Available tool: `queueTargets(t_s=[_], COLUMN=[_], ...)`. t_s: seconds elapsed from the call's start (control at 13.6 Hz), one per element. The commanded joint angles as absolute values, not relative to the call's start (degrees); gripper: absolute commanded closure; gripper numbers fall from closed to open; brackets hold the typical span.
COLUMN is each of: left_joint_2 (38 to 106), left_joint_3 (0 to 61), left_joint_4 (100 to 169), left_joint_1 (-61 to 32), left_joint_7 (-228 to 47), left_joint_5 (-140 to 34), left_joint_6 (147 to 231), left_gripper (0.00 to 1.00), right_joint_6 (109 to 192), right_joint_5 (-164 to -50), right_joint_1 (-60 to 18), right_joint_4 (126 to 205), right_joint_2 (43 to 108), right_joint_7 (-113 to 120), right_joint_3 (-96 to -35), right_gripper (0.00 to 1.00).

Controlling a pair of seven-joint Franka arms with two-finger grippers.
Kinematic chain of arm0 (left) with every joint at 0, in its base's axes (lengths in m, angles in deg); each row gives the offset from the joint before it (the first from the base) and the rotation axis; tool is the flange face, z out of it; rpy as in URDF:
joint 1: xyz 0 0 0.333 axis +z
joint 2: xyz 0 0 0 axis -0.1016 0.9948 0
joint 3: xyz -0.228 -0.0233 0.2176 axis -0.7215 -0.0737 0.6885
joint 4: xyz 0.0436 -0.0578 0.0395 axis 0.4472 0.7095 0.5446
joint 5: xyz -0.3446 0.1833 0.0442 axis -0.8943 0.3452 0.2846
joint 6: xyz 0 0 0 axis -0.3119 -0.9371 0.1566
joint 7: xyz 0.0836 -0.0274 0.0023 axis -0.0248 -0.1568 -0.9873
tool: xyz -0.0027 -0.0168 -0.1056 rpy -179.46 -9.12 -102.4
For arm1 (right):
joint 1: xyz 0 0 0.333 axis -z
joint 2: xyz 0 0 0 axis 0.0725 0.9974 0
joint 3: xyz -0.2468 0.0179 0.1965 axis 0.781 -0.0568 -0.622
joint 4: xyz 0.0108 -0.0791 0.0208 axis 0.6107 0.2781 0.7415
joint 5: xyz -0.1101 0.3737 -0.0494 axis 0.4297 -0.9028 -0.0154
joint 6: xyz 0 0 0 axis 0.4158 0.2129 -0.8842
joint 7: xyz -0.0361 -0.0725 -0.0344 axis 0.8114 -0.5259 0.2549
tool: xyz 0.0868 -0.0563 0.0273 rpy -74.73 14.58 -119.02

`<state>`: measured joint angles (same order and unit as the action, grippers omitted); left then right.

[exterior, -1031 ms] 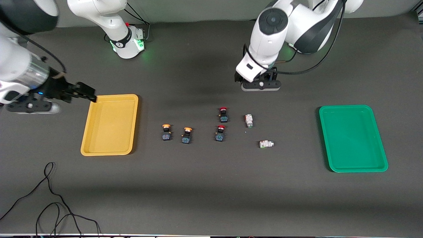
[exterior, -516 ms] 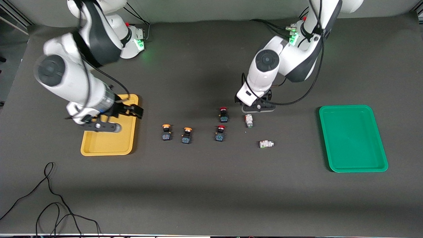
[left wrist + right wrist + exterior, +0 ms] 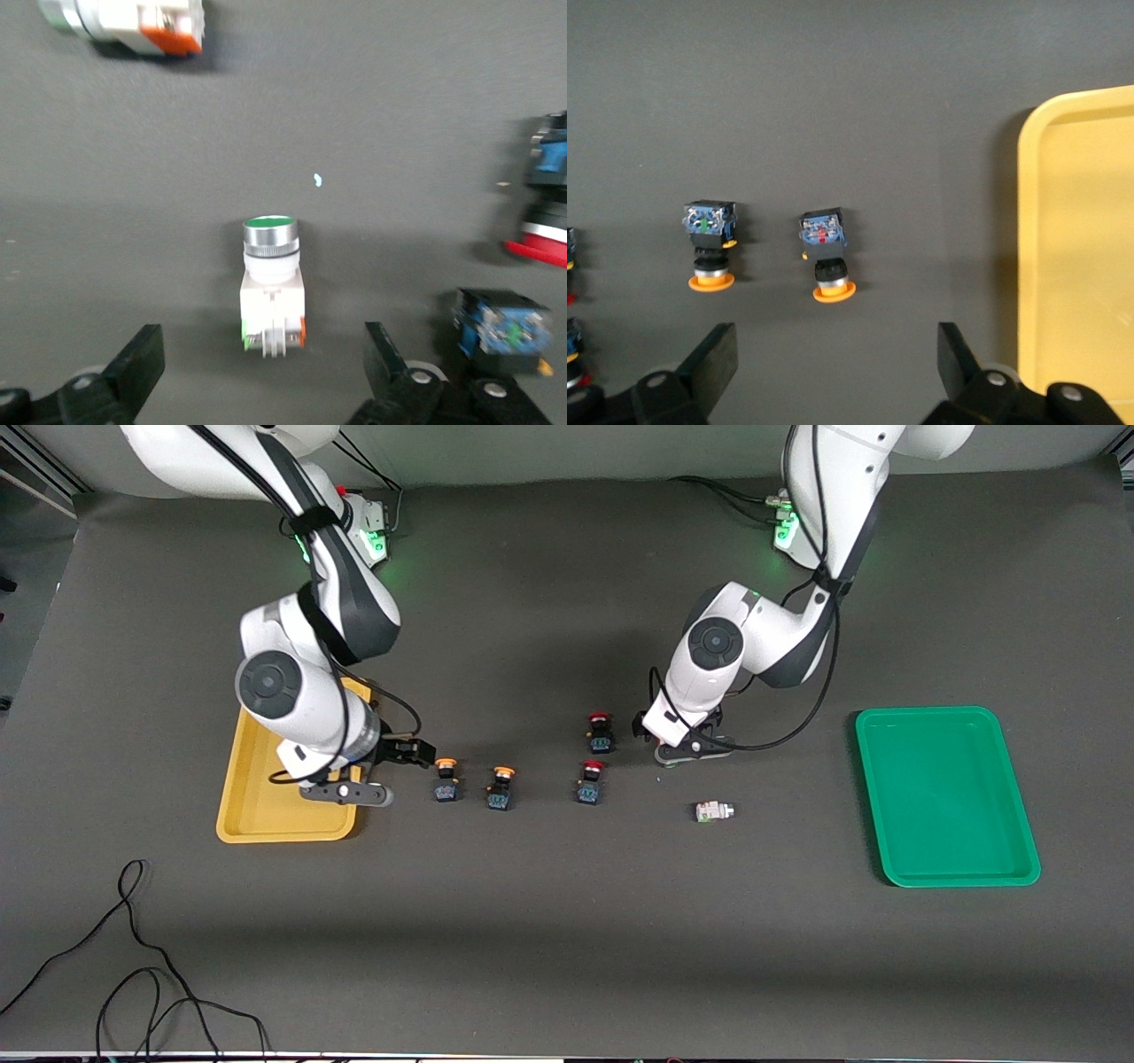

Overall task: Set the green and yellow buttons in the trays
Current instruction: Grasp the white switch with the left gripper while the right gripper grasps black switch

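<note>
Overhead, two white Franka arms are reaching down over a dark, matte, felt-like counter [image 3: 567, 939]. The right gripper [image 3: 423, 751] is hanging well above the strip between the yellow tray [image 3: 232, 815] and the nearest orange-capped button [image 3: 446, 778], its black fingers [image 3: 709, 359] standing wide apart and holding nothing. A second orange-capped button [image 3: 500, 787] is lying just beside the first, toward the left arm's end; both are showing flat round orange caps on stubby black necks and blocky blue-black bodies, and both are resting on the bare counter, outside the trays.

The left gripper [image 3: 266, 372] is hovering over one green-tipped button [image 3: 272, 273], which its arm is hiding from the high camera. That gripper's fingers [image 3: 133, 367] are spread apart too, flanking the button without touching it. The wrist camera is showing the button lying on its side: a green disc inside a shiny metal ring, a ribbed white collar and a squarish white plastic body. The other green-tipped button [image 3: 713, 810] is lying nearer the front camera, also on the counter.

Two red-capped switches [image 3: 599, 732] are sitting between the two groups. The green tray [image 3: 1010, 868], smooth glossy plastic with rounded corners, is lying at the left arm's end, well apart from the buttons. A thin black cable [image 3: 133, 974] is curling across the counter nearest the front camera.
</note>
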<state>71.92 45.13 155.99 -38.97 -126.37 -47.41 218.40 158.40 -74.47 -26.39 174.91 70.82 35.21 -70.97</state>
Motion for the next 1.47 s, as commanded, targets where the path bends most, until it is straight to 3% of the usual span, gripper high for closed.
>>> queueTargets(t_s=[0.0, 0.15, 0.22, 0.37, 0.44, 0.66, 0.74, 0.81, 0.88, 1.1, 1.4], left_joint_2=[74.08, 74.79, 74.79, 74.53, 74.44, 74.27, 74.0, 73.65, 73.39, 68.49, 56.37], left_joint_3=[44.98, 44.98, 44.98, 44.98, 44.98, 44.89, 44.89, 44.89, 44.89, 44.89, 44.89], left_joint_4=[155.22, 155.04, 155.13, 155.13, 155.13, 155.04, 154.96, 154.52, 154.34, 153.73, 148.99], left_joint_1=[-39.23, -39.23, -39.32, -39.49, -39.49, -39.41, -39.41, -39.23, -39.06, -39.05, -35.99], left_joint_7=[-128.8, -128.8, -128.89, -128.89, -128.89, -129.15, -129.42, -129.51, -129.59, -131.96, -131.01], left_joint_5=[-47.8, -47.8, -47.8, -47.8, -47.71, -47.8, -47.8, -47.8, -47.8, -47.8, -48.06], left_joint_6=[220.55, 220.74, 220.65, 220.65, 220.56, 220.47, 220.3, 219.69, 219.51, 214.62, 192.49], left_gripper=[0.0, 0.02, 0.11, 0.5, 0.61, 0.78, 0.79, 0.79, 0.8, 0.8, 0.79], right_joint_6=[162.56, 166.07, 168.0, 171.52, 172.84, 174.61, 175.05, 175.05, 175.05, 174.18, 166.47], right_joint_5=[-75.33, -75.33, -75.33, -75.33, -75.33, -75.33, -75.33, -75.33, -75.33, -75.77, -76.65], right_joint_1=[-27.89, -29.28, -29.47, -29.47, -29.47, -30.0, -30.08, -30.26, -30.26, -30.0, -29.65], right_joint_4=[174.49, 174.49, 174.49, 174.49, 174.49, 174.49, 174.49, 174.49, 174.4, 174.31, 173.78], right_joint_2=[75.34, 78.86, 80.35, 83.26, 84.31, 86.43, 86.78, 86.87, 86.79, 85.74, 79.08], right_joint_7=[37.44, 37.44, 37.44, 37.35, 37.35, 37.35, 37.35, 37.35, 37.44, 37.79, 38.05], right_joint_3=[-70.63, -70.63, -70.54, -70.63, -70.63, -70.54, -70.54, -70.54, -70.63, -70.63, -70.1], right_gripper=[0.01, 0.01, 0.0, 0.01, 0.01, 0.01, 0.08, 0.43, 0.96, 1.0, 1.0])
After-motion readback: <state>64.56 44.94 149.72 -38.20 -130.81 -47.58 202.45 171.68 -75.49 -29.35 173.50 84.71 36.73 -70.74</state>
